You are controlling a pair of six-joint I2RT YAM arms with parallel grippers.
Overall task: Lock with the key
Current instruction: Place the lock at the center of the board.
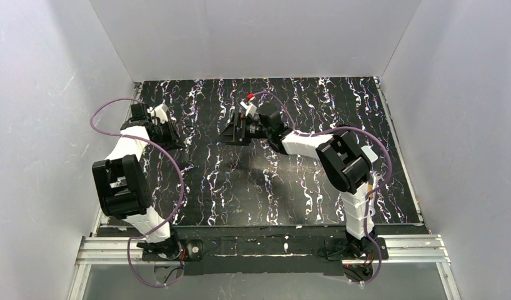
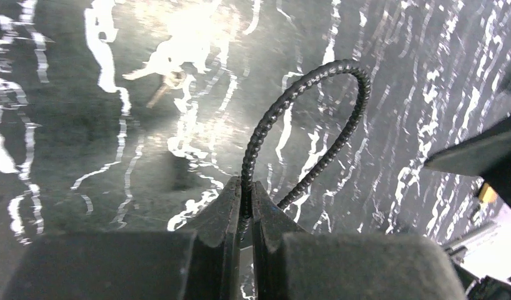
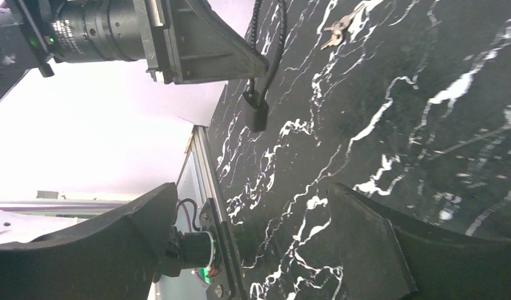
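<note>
So right now I'm looking at the left gripper (image 2: 247, 195) pinching the black braided cable loop (image 2: 340, 72) close to one of its ends, jaws squeezed onto it with no gap showing. The small black rectangular padlock body (image 3: 258, 114) is dangling off that cable over the black, white-veined marble-look table (image 3: 428, 156). I can't tell whether it's touching the surface. That's the only lock I'm seeing; nothing else lock-shaped is showing up in any view. The right gripper (image 3: 253, 200) is sitting with its jaws spread wide and nothing between them, pointing across at the left one but apart from it. The small bunch of pale metal keys (image 3: 336, 32) is lying flat on the table past the left gripper, with nothing touching it. Progress-wise I'm calling this early: the lock is being held up and presented, but no key is picked up or in the keyhole, and nothing's getting turned. I'm guessing the right arm needs to go grab a key next, and that's looking fiddly with the bunch lying flat on a slick top.
</note>
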